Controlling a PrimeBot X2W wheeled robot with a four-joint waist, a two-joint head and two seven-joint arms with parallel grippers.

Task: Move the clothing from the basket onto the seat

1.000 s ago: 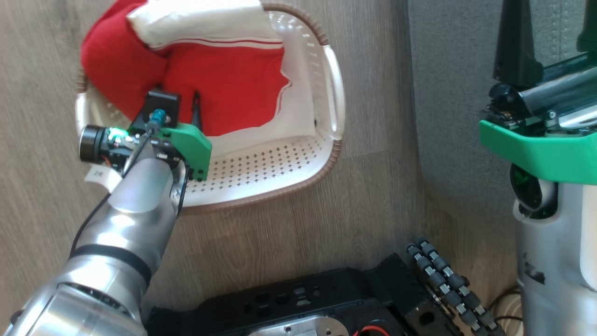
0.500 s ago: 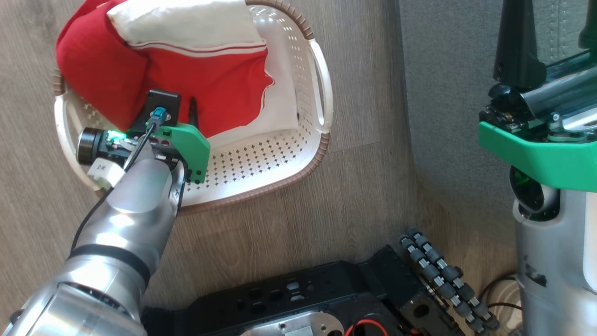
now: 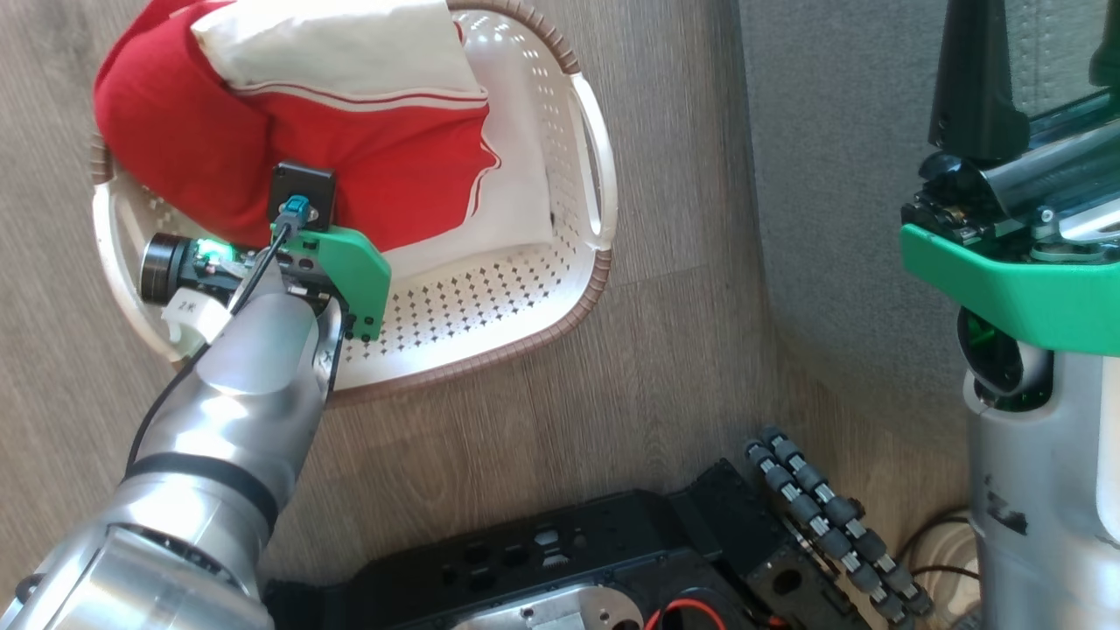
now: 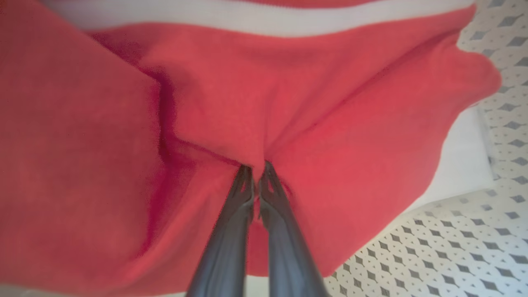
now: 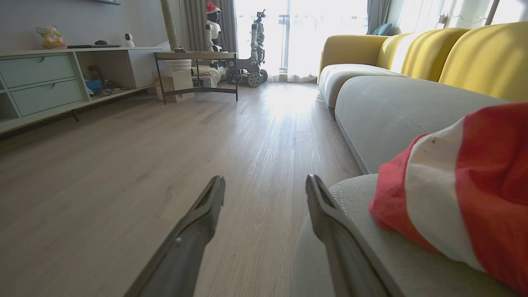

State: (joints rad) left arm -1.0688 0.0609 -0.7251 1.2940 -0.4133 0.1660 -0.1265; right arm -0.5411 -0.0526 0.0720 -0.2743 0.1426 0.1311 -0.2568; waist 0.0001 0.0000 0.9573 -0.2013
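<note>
Left gripper is closed, tips pinching a small fold of the red garment. The garment lies heaped in the basket on the wood floor, with its far-left bulk spilling over the rim. Right gripper has its fingers spread and holds nothing. It hangs by the rounded edge of the seat, just beside the second garment, which already lies on the grey cushion.

Judged risks:
- The pinch looks shallow, only a thin ridge of cloth at the very tips. Most of the garment's weight hangs outside the grip, so a fast lift could pull the fold free and drop the garment back in, or onto the floor.
- The white panel under the red cloth may belong to the same garment or be a separate layer; cannot tell. If separate, only part of the load comes up.
- The basket looks light and perforated. Cloth draped over the rim or near the white handle could snag and drag or tip the basket on the lift.
- The seat sits to the robot's right and the basket to its left. A low carry lets the hanging cloth trail on the floor or catch the cushion edge.
- The right gripper is close to the second garment. A swing of that arm could nudge it off the seat.
</note>
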